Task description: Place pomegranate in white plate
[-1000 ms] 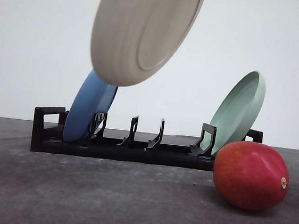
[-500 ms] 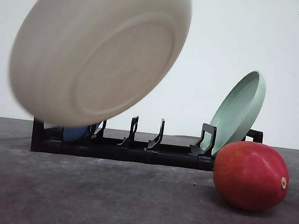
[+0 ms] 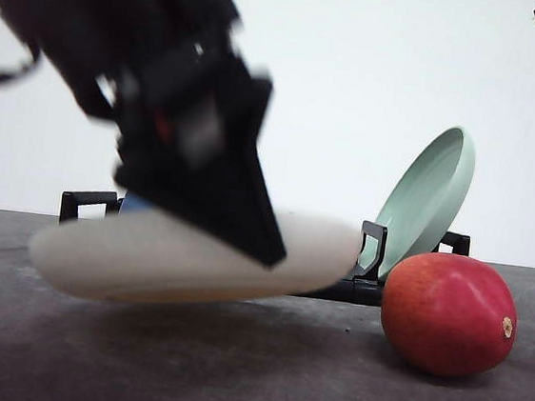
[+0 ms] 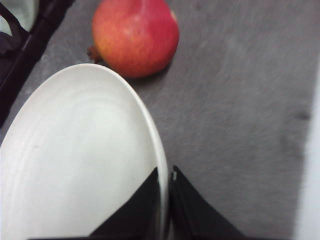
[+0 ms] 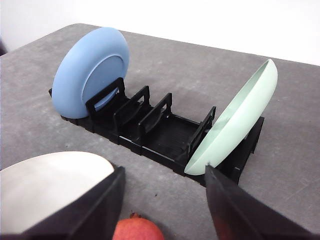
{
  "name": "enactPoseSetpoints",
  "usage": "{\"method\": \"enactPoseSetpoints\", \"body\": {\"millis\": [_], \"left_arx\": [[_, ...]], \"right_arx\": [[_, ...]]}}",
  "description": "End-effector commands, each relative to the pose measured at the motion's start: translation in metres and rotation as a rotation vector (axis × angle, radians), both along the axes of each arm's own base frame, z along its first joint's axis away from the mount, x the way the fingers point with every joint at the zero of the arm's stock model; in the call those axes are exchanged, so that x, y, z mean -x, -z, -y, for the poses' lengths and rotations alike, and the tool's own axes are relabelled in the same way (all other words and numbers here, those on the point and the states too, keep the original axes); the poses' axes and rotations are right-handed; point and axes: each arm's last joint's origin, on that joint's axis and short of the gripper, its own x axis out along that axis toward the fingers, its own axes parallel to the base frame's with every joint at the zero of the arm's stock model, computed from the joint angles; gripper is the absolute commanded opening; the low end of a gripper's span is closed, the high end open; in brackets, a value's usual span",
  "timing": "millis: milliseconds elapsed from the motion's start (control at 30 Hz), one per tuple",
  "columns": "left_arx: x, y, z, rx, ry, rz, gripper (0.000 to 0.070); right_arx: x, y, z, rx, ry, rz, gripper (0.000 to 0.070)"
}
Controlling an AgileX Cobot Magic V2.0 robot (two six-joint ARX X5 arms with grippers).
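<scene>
1. Low over the grey, rough counter (image 3: 230, 379), your left gripper (image 4: 164, 210) pinches the rim of the matte, round white plate (image 3: 194, 260).
2. Beside it, the glossy red pomegranate (image 3: 447, 313) rests on the counter, clear of the plate.
3. Your right gripper (image 5: 165, 210) hangs with its jaws spread, holding nothing.
4. Behind, a black slotted rack (image 5: 165, 132) props a blue plate (image 5: 90, 70) and a pale green plate (image 3: 427, 200).

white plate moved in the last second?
Yes. The white plate dropped from above the black rack to just over the table, now nearly flat, left of the pomegranate.
</scene>
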Motion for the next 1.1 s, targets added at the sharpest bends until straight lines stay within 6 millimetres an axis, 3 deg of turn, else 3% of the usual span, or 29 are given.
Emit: {"method": "enactPoseSetpoints", "body": {"millis": [0, 167, 233, 300, 400, 467, 667, 800, 1067], "left_arx": [[0.0, 0.006, 0.006, -0.045, 0.035, 0.047, 0.0002], [-0.002, 0.022, 0.009, -0.12, 0.026, 0.035, 0.0003], [-0.002, 0.022, 0.009, -0.127, 0.027, 0.032, 0.0042], [-0.001, 0.022, 0.009, -0.119, 0.018, 0.025, 0.0149], [-0.001, 0.021, 0.008, -0.096, -0.021, -0.005, 0.0386], [0.0, 0.017, 0.006, -0.083, -0.064, -0.043, 0.0447], [-0.004, -0.011, -0.011, 0.04, -0.162, -0.331, 0.0445], [-0.012, -0.034, -0.037, 0.179, -0.257, -0.475, 0.0439], [-0.035, -0.066, -0.106, 0.336, -0.511, -0.465, 0.0434]], "right_arx": [[0.0, -0.007, -0.001, -0.018, -0.002, 0.023, 0.0321], [0.0, -0.008, -0.001, -0.022, -0.002, 0.04, 0.0321], [0.0, -0.009, -0.001, -0.024, -0.002, 0.046, 0.0321], [0.0, -0.009, -0.001, -0.024, -0.002, 0.046, 0.0321], [0.0, -0.009, -0.001, -0.024, -0.002, 0.046, 0.0321], [0.0, -0.009, -0.001, -0.024, -0.002, 0.046, 0.0321], [0.0, -0.008, -0.001, -0.036, 0.002, 0.03, 0.0322], [0.0, -0.007, -0.001, -0.064, -0.014, -0.001, 0.0325], [0.002, 0.002, -0.002, -0.102, -0.039, -0.137, 0.0326]]}}
